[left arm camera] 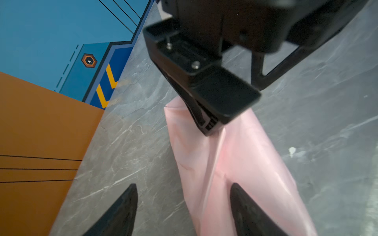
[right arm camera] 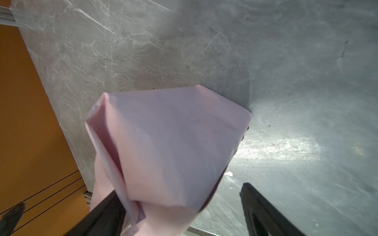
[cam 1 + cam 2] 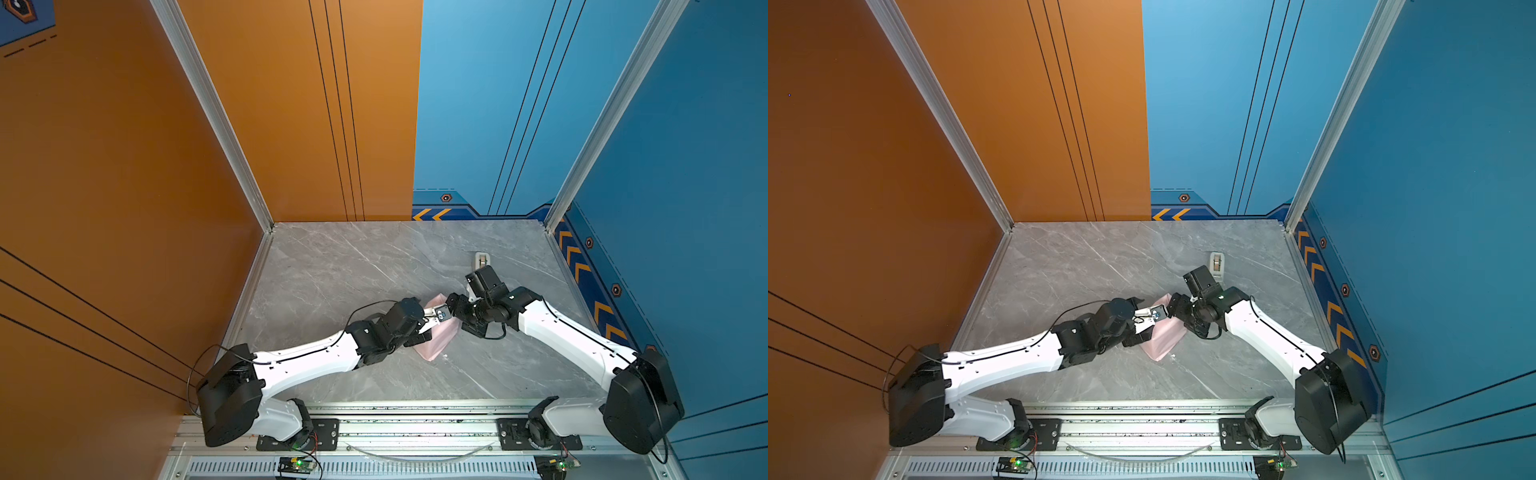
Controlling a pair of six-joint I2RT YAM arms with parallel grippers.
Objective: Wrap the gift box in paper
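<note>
While both arms crowd in over the middle of the grey marble counter (image 3: 365,266), the paper (image 3: 438,343) (image 3: 1163,343) sits as a pale pink, creased bundle just right of centre in the lower half of both top views. The gift box itself is hidden under the wrap. Left end effector (image 1: 183,186), at the bottom of the left wrist view: spread well apart, nothing pinched! One finger (image 1: 245,208) hangs over the pink sheet and its partner over bare counter. Right end effector (image 2: 180,190), at the bottom of the right wrist view: wide open too, with the bundle sitting between its fingers. One finger (image 2: 263,208) is clear of the paper, and the opposite one is partly covered by a fold. In the upper centre of the left wrist view, a black fingertip (image 1: 208,124) of that right end effector touches the far end of the bundle. A small beige tape dispenser (image 3: 482,261) stands apart, further up the counter, just beyond the right arm's wrist.
</note>
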